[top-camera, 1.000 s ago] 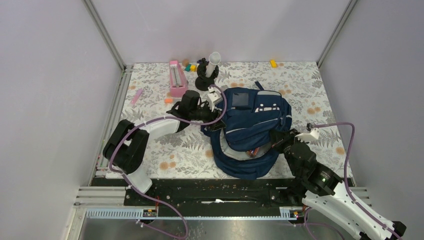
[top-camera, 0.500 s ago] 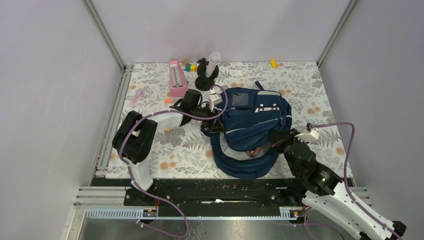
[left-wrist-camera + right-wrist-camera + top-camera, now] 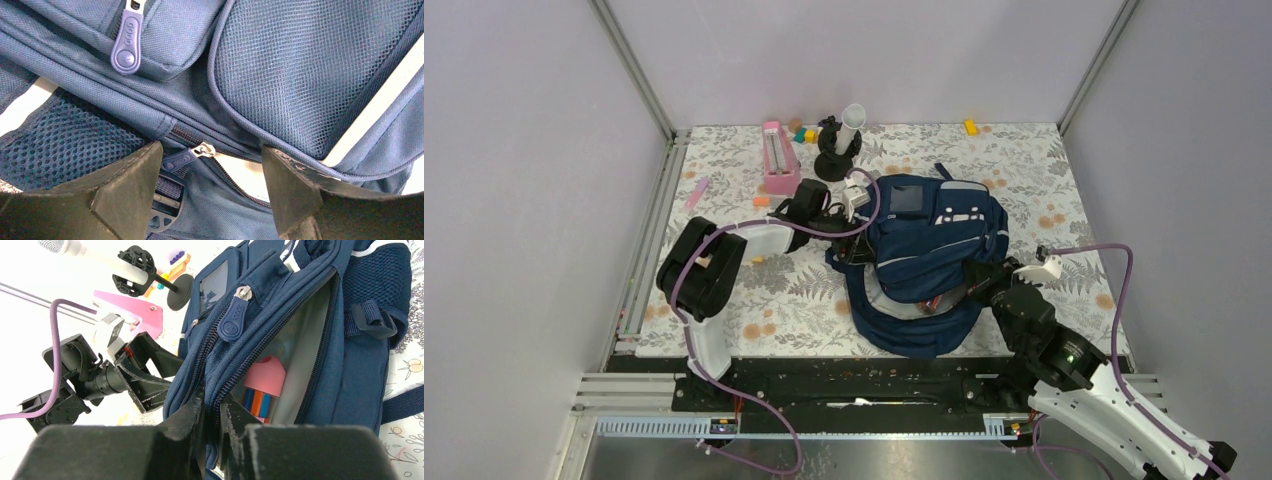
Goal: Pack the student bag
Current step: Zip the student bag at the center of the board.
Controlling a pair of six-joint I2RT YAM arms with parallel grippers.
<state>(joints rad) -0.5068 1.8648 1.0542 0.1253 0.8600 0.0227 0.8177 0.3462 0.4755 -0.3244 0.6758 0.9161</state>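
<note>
The student bag [image 3: 924, 255], navy blue with pale patches, lies mid-table with its main zip open. My right gripper [image 3: 973, 281] is shut on the zip edge of the bag's opening [image 3: 214, 410] and holds it up. Inside, against the grey lining, a pink-capped pack of coloured pens [image 3: 264, 385] shows. My left gripper [image 3: 848, 238] is at the bag's left side and stands open [image 3: 210, 165]. A zip slider with its blue pull [image 3: 186, 157] lies between the fingers, close to the left fingertip [image 3: 127, 192]. A second blue pull [image 3: 127, 45] sits higher on the bag [image 3: 310, 75].
A pink tray [image 3: 777, 157] and a black stand with a white tube [image 3: 838, 140] are behind the bag at the far left. Small coloured blocks [image 3: 804, 133], an orange block [image 3: 761, 201], a pink stick [image 3: 697, 192] and a yellow block [image 3: 971, 127] lie around.
My left gripper's jaws have spread wider and the left arm's elbow has swung right and back. The right gripper and the bag have stayed put.
</note>
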